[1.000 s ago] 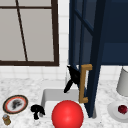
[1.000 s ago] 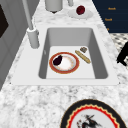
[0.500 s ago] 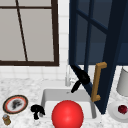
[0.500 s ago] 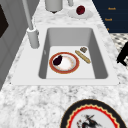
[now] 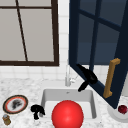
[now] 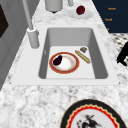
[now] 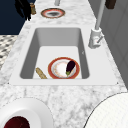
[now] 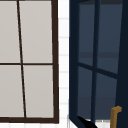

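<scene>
My right hand [image 5: 87, 76] is raised above the sink, its straight fingers against the outer face of the dark blue cabinet door [image 5: 100, 50], near the door's lower edge; its tip also shows in the upper view [image 8: 83, 122]. The door stands swung out to the right, with a wooden handle [image 5: 111, 77] on it. My left hand [image 5: 37, 110] hovers by the sink's front left corner with its fingers hanging loose and holding nothing; it appears in the right side view [image 7: 23, 8] and the left side view [image 6: 122, 56].
The sink [image 6: 97, 50] holds a red-rimmed plate [image 6: 67, 65] with an eggplant [image 6: 58, 60], a breadstick [image 6: 82, 56] and a small brown piece [image 6: 83, 49]. A red ball [image 5: 67, 115] covers the basin in front. The counter carries a patterned plate [image 5: 15, 104], a jar [image 5: 6, 119] and a white plate [image 5: 116, 115] with a dark red fruit [image 5: 122, 109].
The cabinet door has swung further closed to the right, its handle moving right, and my right hand has followed it rightward. The left hand has stayed in place.
</scene>
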### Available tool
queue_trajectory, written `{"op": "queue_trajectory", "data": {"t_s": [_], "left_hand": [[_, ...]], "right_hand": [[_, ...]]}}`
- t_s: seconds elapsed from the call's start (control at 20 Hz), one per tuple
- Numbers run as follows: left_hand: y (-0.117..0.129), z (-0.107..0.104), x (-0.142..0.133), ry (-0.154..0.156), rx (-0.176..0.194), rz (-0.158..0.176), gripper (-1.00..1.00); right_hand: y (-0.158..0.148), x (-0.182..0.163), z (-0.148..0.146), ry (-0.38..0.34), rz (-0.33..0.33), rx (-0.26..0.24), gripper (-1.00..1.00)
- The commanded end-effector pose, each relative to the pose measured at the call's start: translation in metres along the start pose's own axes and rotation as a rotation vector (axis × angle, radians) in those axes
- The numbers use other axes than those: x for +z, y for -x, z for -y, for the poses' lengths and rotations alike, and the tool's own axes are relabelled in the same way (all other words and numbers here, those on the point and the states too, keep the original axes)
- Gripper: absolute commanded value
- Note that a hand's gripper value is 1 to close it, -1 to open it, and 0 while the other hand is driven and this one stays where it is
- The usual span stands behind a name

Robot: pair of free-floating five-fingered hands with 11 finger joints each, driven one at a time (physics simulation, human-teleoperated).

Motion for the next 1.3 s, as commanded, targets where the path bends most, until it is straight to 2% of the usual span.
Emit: {"op": "queue_trajectory", "data": {"t_s": [0.0, 0.7, 0.95, 1.25], "left_hand": [[0.000, 0.000, 0.000, 0.000, 0.000, 0.000, 0.00], [0.000, 0.000, 0.000, 0.000, 0.000, 0.000, 0.00], [0.000, 0.000, 0.000, 0.000, 0.000, 0.000, 0.00], [0.000, 0.000, 0.000, 0.000, 0.000, 0.000, 0.00]], "right_hand": [[0.034, -0.004, 0.005, 0.008, 0.023, 0.006, -1.00], [0.111, -0.032, 0.042, 0.057, 0.218, -0.003, -1.00], [0.137, -0.035, 0.061, 0.011, 0.322, -0.030, -1.00], [0.167, -0.029, 0.083, -0.061, 0.438, -0.090, -1.00]]}}
